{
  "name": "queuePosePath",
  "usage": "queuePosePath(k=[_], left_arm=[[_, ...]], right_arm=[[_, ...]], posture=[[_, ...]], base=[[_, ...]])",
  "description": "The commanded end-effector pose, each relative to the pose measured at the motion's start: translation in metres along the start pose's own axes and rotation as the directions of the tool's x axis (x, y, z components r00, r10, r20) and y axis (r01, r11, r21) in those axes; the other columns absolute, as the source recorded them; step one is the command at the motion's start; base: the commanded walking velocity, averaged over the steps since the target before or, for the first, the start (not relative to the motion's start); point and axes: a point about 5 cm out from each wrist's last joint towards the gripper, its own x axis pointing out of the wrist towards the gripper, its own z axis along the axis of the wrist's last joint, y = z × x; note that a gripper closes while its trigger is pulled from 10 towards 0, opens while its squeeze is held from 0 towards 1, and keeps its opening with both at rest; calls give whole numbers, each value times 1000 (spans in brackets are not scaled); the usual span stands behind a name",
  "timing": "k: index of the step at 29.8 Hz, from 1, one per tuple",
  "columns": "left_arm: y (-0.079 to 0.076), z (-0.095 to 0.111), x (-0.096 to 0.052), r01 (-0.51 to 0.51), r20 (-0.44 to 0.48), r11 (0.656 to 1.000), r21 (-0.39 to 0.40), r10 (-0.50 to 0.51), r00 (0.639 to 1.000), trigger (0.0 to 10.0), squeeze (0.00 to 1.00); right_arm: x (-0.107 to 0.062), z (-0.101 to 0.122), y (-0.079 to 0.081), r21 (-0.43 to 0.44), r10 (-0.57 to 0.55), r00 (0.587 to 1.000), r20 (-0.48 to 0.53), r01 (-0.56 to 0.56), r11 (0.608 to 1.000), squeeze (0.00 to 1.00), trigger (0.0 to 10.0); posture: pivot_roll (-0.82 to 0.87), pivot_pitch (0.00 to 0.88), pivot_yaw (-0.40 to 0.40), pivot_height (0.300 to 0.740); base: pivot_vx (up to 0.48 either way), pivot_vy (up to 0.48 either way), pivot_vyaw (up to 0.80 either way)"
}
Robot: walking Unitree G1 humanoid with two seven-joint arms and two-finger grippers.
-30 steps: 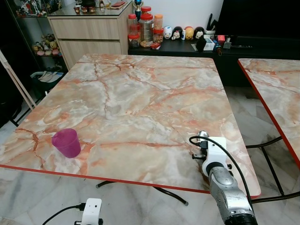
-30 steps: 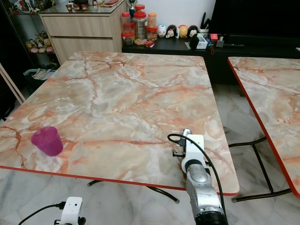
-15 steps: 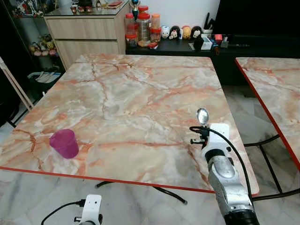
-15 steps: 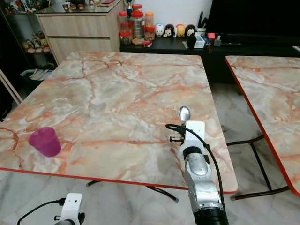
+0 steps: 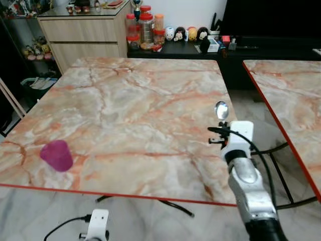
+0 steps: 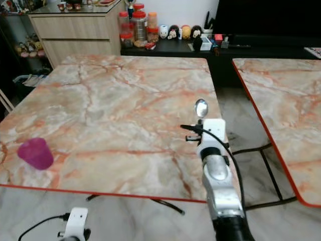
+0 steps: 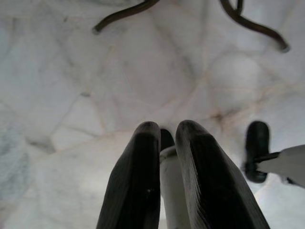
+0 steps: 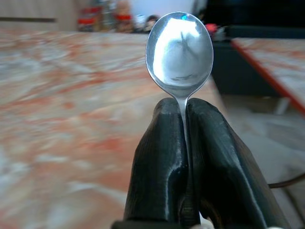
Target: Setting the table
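Note:
My right gripper (image 8: pixel 185 109) is shut on a silver spoon (image 8: pixel 179 50), whose bowl (image 5: pixel 221 110) sticks up past the fingertips. It hangs over the marble table (image 5: pixel 130 105) near the right edge. A magenta plastic cup (image 5: pixel 56 155) stands upright near the front left corner of that table. In the left wrist view my left gripper (image 7: pixel 167 131) points down at the pale tiled floor with its black fingers (image 7: pixel 138 181) close together and nothing between them, a white leg on the floor showing behind.
A second marble table (image 5: pixel 286 90) stands to the right across a narrow gap of floor. Behind the table are a wooden sideboard (image 5: pixel 85 35), jars (image 5: pixel 145 25) and small figurines (image 5: pixel 185 34) on a dark low cabinet.
The right arm has risen, bringing the spoon's bowl up into view over the table's right edge. The camera has shifted, sliding the scene to the left.

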Motion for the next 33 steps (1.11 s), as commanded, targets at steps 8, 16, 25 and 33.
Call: queuePosePath(k=[8,16,25,33], left_arm=[[4,-3,-1,-7,-13,1000,21,8,1000,10000,0],[4,-3,-1,-6,-13,1000,26,6,1000,10000,0],[4,-5,-1,-7,-18,1000,23,8,1000,10000,0],[3,-4,-1,-6,-15,1000,21,6,1000,10000,0]], right_arm=[[3,14,1,11,1,998,58,-2,1000,0,10000],[2,15,4,2,7,998,68,-7,1000,0,10000],[2,17,4,-3,4,997,72,-4,1000,0,10000],[-2,17,8,7,8,997,77,-8,1000,0,10000]], posture=[[-28,0,2,728],[-28,0,2,728],[-31,0,2,728],[-35,0,5,728]], base=[[0,-339,0],[0,-338,0],[0,-339,0],[0,-337,0]])
